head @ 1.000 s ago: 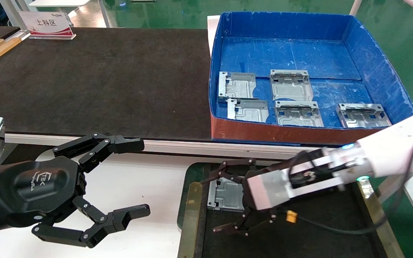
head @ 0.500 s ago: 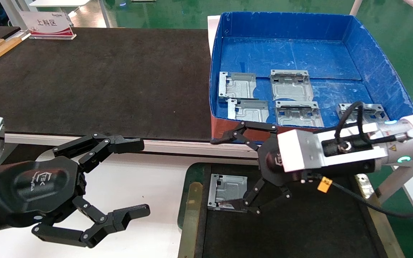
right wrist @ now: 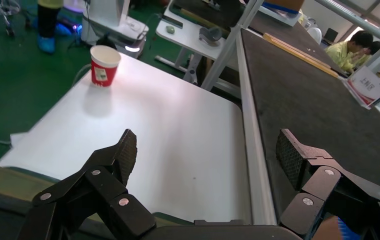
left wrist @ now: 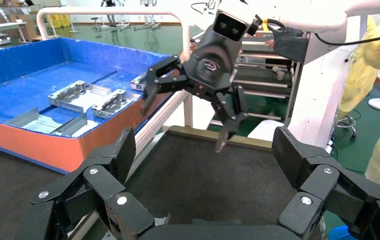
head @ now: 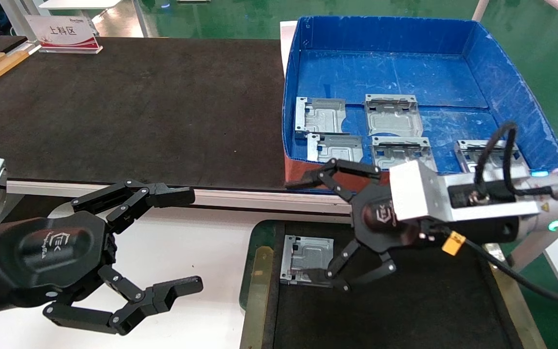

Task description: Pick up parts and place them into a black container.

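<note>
Head view: right gripper [head: 318, 231], spread wide and empty, hangs above the black container [head: 258, 286], one part [head: 305, 258] just beneath; next, the box parts [head: 394, 115] beyond; left gripper [head: 182, 242] idles open

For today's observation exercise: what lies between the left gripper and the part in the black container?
Head view: only bare white tabletop and the black container's brass rail separate the left gripper from that part.

Bright even overhead light, glare on white table [right wrist: 178, 130], soft shadows, sharp focus
</note>
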Motion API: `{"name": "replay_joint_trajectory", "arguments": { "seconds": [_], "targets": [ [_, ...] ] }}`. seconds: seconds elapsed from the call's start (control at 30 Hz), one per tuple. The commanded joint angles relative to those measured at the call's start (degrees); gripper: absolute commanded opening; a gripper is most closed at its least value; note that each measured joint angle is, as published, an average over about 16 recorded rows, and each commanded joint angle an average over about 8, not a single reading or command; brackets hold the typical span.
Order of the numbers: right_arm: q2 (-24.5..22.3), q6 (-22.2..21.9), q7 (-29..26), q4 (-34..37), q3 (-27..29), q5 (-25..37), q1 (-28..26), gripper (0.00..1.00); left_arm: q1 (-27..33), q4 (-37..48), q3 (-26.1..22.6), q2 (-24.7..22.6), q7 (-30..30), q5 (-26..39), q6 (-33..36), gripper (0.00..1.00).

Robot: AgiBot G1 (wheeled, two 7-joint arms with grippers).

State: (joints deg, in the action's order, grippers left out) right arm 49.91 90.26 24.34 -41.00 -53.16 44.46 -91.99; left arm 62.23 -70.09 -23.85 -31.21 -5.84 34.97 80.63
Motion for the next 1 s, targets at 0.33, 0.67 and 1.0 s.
{"name": "replay_joint_trajectory", "arguments": {
  "seconds": [0.33,0.67,1.0],
  "targets": [
    [-3.28,-1.01,-7.73,-7.17,8.18,-0.57,6.70,1.00,0.00,0.00,0.00,0.00,0.00,0.00,0.00,1.00],
    [-6.26,-1.92,-14.75,-13.70,15.62,-1.09,12.79,1.00,0.00,0.00,0.00,0.00,0.00,0.00,0.00,1.00],
    [-9.23,-2.83,-21.75,-20.19,23.02,-1.61,18.86,1.00,0.00,0.00,0.00,0.00,0.00,0.00,0.00,1.00]
  ]
}}
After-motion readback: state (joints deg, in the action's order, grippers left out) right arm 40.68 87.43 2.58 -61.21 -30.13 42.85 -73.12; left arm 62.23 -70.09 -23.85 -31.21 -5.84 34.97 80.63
